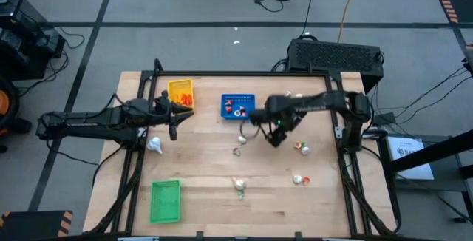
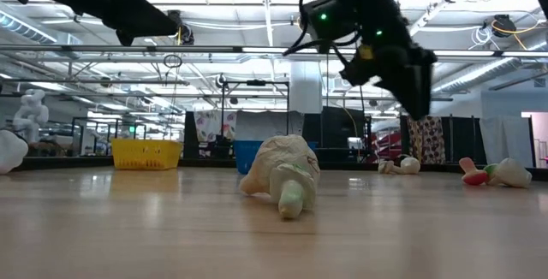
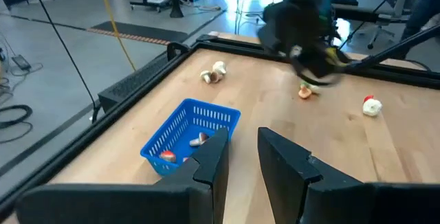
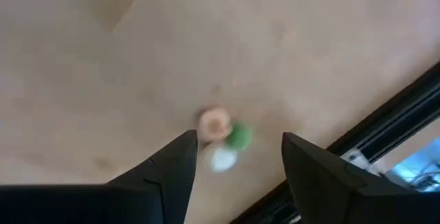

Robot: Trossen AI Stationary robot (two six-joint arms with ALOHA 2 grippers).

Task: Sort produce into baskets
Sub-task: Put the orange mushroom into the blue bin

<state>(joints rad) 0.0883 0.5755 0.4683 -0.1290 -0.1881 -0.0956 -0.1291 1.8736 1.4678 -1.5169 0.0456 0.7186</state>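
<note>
Bright overhead light, blurred wrist view

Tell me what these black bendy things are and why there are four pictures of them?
They are two robot arms at a wooden table, sorting tiny toy vegetables into small plastic baskets. One picture looks down from above, one peeks across the tabletop, and two come from cameras on the arms' wrists. From above, the left gripper hovers beside the yellow basket, which holds orange pieces. Its fingers are open and empty. The right gripper hangs open above the table, holding nothing; its own camera shows a small red-and-white piece with a green end lying below. The blue basket holds red-and-white pieces, the green basket looks empty, and a whitish garlic-like bulb lies close to the low camera.
</note>
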